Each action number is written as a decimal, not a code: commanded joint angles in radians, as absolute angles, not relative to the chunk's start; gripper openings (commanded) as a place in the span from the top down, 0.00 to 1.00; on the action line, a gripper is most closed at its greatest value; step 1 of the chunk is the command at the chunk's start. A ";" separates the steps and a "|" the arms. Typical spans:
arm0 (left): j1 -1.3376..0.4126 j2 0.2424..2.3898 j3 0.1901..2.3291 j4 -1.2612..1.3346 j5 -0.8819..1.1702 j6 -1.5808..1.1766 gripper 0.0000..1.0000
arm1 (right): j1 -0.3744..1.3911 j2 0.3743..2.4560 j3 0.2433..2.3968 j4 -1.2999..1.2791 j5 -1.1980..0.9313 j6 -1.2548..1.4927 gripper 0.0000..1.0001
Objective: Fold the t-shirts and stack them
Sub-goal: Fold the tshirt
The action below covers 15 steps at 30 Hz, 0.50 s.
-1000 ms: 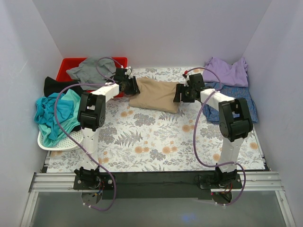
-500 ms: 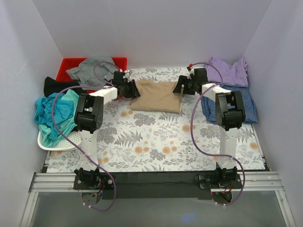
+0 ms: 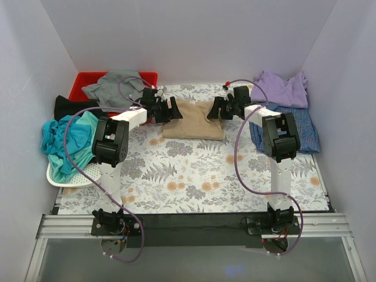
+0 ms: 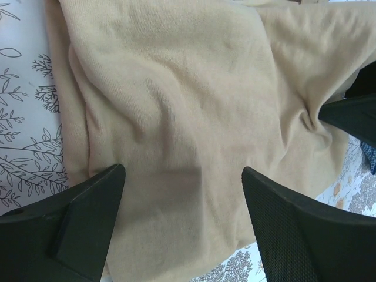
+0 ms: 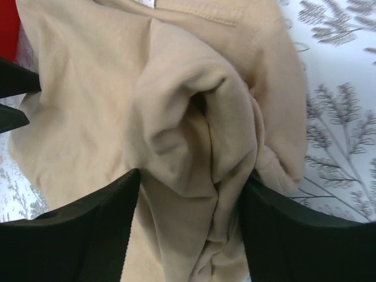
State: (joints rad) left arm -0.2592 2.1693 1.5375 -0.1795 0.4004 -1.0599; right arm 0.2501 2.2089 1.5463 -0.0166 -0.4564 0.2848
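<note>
Your left gripper (image 3: 169, 110) sits at the left edge of the folded tan t-shirt (image 3: 194, 122) with its jaws spread wide. In the left wrist view its fingers (image 4: 88, 223) hang over smooth cloth, and nothing is pinched between them.

Your right gripper (image 3: 217, 108) is at the shirt's right edge, and its jaws are also apart. A raised fold of tan cloth stands between its fingers (image 5: 294, 235) and touches both inner faces.

The shirt lies at the far middle of the floral table (image 3: 194, 170). Its near edge runs fairly straight.

On the left, room is tight. The red bin (image 3: 82, 79) is just beside your left gripper, with a grey t-shirt (image 3: 111, 85) draped over it. A black t-shirt (image 3: 70, 106) lies against the left wall. A teal t-shirt (image 3: 67, 138) is heaped in the white mesh basket (image 3: 64, 179) at the table's left edge.

On the right, a lavender t-shirt (image 3: 282, 88) lies on the far part of a blue-checked t-shirt (image 3: 302, 126) by the right wall. Your right forearm passes over that pile's left part.

The widest stretch of floral tabletop runs from the shirt's near edge towards the arm bases, between the two arms.
</note>
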 commanded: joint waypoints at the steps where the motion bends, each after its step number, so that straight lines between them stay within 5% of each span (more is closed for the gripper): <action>1: -0.219 2.154 1.516 -0.316 0.305 -1.081 0.19 | 0.278 2.249 1.535 -0.052 -0.520 0.282 0.31; 4: -0.219 2.140 1.514 -0.325 0.311 -1.083 0.19 | 0.278 2.261 1.543 -0.049 -0.540 0.302 0.75; 5: -0.219 2.123 1.506 -0.327 0.313 -1.075 0.19 | 0.276 2.257 1.543 -0.049 -0.537 0.301 0.98; 15: -0.253 1.878 1.268 -0.344 0.388 -1.109 0.18 | 0.247 2.019 1.330 -0.167 -0.555 0.143 0.99</action>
State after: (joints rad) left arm -0.2623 2.0159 1.3678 -0.2531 0.4278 -1.0809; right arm 0.2546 2.1323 1.4151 -0.0658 -0.5053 0.2295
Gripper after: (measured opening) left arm 0.815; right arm 0.079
